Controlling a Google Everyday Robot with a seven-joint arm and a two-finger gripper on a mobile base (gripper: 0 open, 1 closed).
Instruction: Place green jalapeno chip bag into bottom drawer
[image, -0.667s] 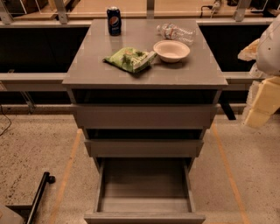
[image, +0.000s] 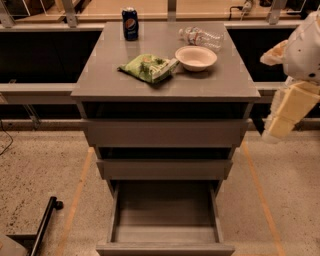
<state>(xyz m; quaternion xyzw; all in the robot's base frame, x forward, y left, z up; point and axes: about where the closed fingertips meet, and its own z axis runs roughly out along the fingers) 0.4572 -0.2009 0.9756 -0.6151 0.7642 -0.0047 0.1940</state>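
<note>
The green jalapeno chip bag (image: 148, 66) lies on top of the grey cabinet (image: 100, 85), just left of a white bowl. The bottom drawer (image: 165, 235) is pulled out toward me, and its inside shows nothing in it. The middle drawer (image: 164, 169) and the top drawer (image: 165, 133) are pushed in further. My arm comes in at the right edge, with the gripper (image: 282, 120) hanging beside the cabinet's right side above the level of its top. It is well away from the bag and holds nothing that I can see.
A white bowl (image: 196, 57), a Pepsi can (image: 130, 23) and a clear plastic bottle (image: 201, 36) lying on its side share the cabinet top. A black bar (image: 42, 225) lies on the speckled floor at lower left. Dark counters run behind the cabinet.
The arm at the right edge has shifted slightly left. The bag, the bowl and the drawers have not moved.
</note>
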